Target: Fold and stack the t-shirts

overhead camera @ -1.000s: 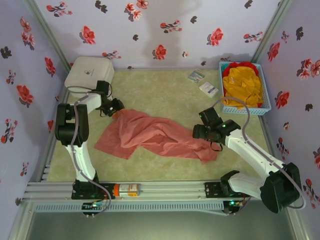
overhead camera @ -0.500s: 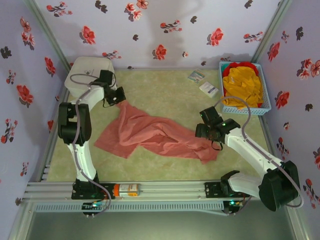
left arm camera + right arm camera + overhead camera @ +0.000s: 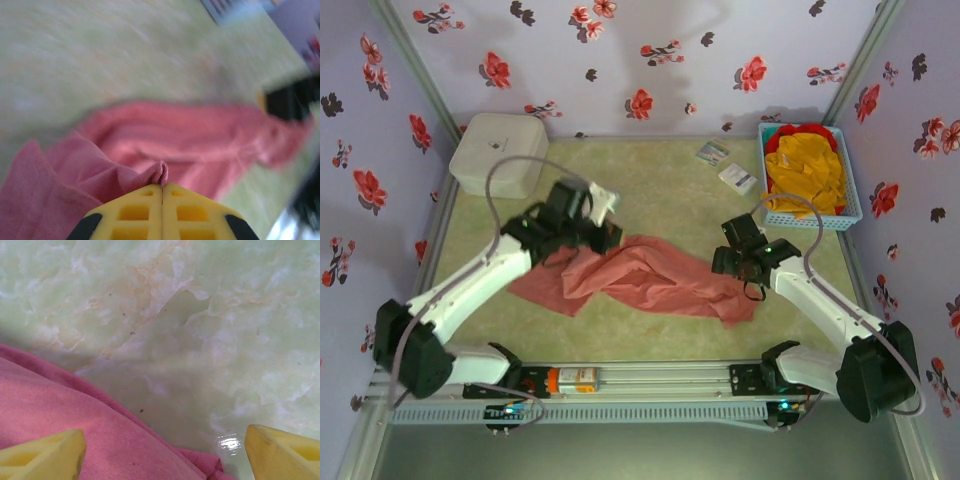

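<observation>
A salmon-pink t-shirt (image 3: 660,282) lies crumpled across the middle of the green table. My left gripper (image 3: 605,236) is shut on a pinched fold (image 3: 163,173) of the shirt's cloth and holds it above the rest of the shirt (image 3: 210,145). At the shirt's right end my right gripper (image 3: 740,264) stands open. Its yellow fingers (image 3: 42,456) straddle the pink hem (image 3: 90,425), and nothing is gripped. More t-shirts, a mustard-yellow one (image 3: 805,175) over a red one (image 3: 806,131), lie in a basket at the back right.
The blue basket (image 3: 856,205) stands against the right wall. A white rounded box (image 3: 498,152) occupies the back left corner. Two small cards (image 3: 713,152) (image 3: 737,177) lie near the back. Floral walls close in three sides.
The left gripper shut on the shirt's far-left corner near the white box. It then swung right toward the table's middle, dragging that corner over the shirt. The right arm barely moved.
</observation>
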